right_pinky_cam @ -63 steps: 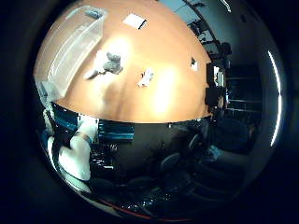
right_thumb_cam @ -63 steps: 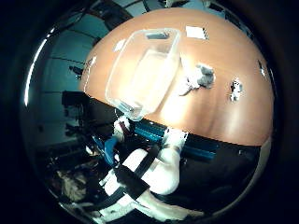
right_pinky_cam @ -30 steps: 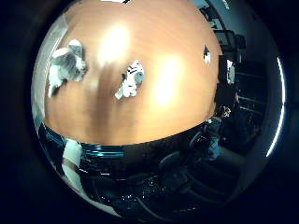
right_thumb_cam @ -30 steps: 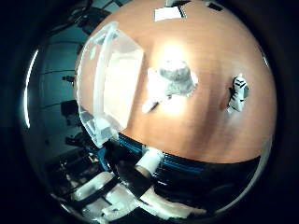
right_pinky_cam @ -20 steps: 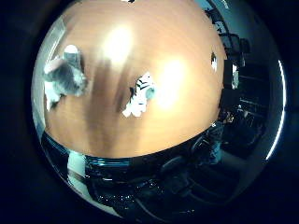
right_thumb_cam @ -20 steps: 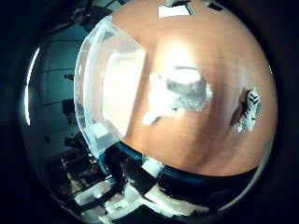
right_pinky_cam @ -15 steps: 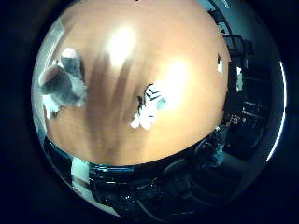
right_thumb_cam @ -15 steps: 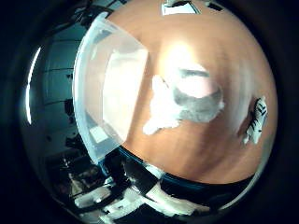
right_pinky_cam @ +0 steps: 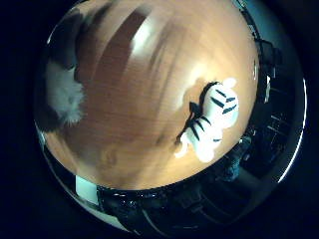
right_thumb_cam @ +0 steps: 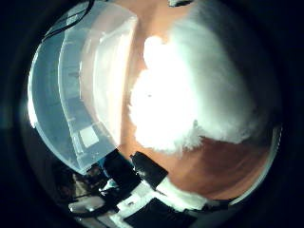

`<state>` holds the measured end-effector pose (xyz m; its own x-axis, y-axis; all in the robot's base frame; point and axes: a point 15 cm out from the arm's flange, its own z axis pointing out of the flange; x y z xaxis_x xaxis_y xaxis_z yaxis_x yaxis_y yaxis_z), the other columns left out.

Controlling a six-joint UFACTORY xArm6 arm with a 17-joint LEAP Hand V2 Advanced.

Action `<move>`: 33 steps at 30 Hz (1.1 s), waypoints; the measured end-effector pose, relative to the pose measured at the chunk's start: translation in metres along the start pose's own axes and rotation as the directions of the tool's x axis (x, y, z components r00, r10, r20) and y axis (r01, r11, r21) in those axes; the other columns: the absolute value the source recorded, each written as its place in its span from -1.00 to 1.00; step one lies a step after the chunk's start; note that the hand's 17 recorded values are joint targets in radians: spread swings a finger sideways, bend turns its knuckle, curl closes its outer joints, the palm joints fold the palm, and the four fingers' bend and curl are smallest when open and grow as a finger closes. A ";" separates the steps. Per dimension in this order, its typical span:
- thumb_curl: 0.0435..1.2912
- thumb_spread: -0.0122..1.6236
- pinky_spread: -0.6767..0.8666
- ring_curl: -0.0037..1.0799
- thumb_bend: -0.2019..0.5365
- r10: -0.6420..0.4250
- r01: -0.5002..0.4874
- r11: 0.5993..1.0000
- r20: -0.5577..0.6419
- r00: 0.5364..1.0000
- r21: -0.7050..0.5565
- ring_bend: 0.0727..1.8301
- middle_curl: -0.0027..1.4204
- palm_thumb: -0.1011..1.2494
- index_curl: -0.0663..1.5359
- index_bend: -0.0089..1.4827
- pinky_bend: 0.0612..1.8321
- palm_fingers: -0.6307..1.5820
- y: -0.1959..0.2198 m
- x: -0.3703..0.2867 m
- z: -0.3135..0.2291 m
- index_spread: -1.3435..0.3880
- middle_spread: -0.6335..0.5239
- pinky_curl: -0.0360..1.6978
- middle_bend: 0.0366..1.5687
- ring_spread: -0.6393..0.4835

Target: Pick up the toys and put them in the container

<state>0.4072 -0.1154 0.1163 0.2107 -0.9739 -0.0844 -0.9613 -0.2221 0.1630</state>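
Note:
A fluffy white and grey plush toy [right_thumb_cam: 199, 85] fills much of the right thumb side palm view, so it is close under the palm. It lies on the wooden table beside a clear plastic container [right_thumb_cam: 76, 95], which looks empty. The right little finger side palm view shows the plush's grey and white edge [right_pinky_cam: 62, 95]. It also shows a small white toy animal with black stripes [right_pinky_cam: 207, 121], lying on the table some way from the plush. My hand is right over the plush.
The orange-brown table [right_pinky_cam: 140, 110] ends at a dark front edge [right_pinky_cam: 150, 189]. Beyond the edge is a dim room with chairs. White and black robot parts [right_thumb_cam: 157, 195] show below the table edge near the container's corner.
The camera has dropped much closer to the table. The plush has grown from a small shape to fill the thumb side view. The striped toy also looks larger. The toys have not moved.

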 end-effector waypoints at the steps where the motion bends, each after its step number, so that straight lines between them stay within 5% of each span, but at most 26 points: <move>1: -0.63 0.25 0.38 -0.47 -0.52 -0.002 0.002 1.000 0.000 1.000 -0.002 -0.67 -0.52 -0.29 -0.58 -0.78 -0.70 -0.07 0.000 0.000 0.002 0.17 -0.01 -0.63 -0.68 0.30; 5: -0.62 0.26 0.13 -0.32 -0.49 -0.004 0.004 1.000 0.004 1.000 -0.011 -0.34 -0.41 -0.19 -0.54 -0.71 -0.67 0.36 0.004 -0.002 0.006 0.15 -0.26 -0.65 -0.43 -0.19; 8: -0.59 0.28 -0.31 -0.17 -0.46 -0.012 0.012 1.000 -0.001 1.000 -0.020 -0.16 -0.28 -0.03 -0.44 -0.60 -0.41 0.71 0.006 -0.003 0.003 0.11 -0.36 -0.58 -0.21 -0.32; 11: -0.55 0.29 -0.51 -0.01 -0.45 -0.022 0.022 0.999 0.000 1.000 -0.036 0.06 -0.12 0.17 -0.26 -0.27 -0.11 0.79 0.011 -0.008 -0.003 0.10 -0.34 -0.45 0.10 -0.33; 19: -0.43 0.35 -0.44 0.25 -0.38 -0.027 0.027 0.999 -0.012 1.000 -0.021 0.42 0.10 0.62 0.08 0.37 0.32 0.62 0.027 -0.022 -0.048 0.22 -0.21 -0.16 0.57 -0.27; 27: -0.29 0.38 -0.38 0.33 -0.48 -0.011 0.008 0.998 -0.057 0.998 -0.064 0.50 0.15 0.74 0.13 0.46 0.36 0.57 0.086 -0.028 -0.111 0.29 -0.18 -0.03 0.65 -0.24; 33: -0.21 0.36 -0.38 0.35 -0.49 0.013 -0.007 0.999 -0.139 0.990 0.050 0.50 0.16 0.72 0.14 0.46 0.34 0.55 0.113 -0.033 -0.178 0.30 -0.17 0.04 0.66 -0.24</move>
<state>0.3230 -0.1170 0.3123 0.2203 -0.9739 0.0551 -0.9703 -0.2130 0.1146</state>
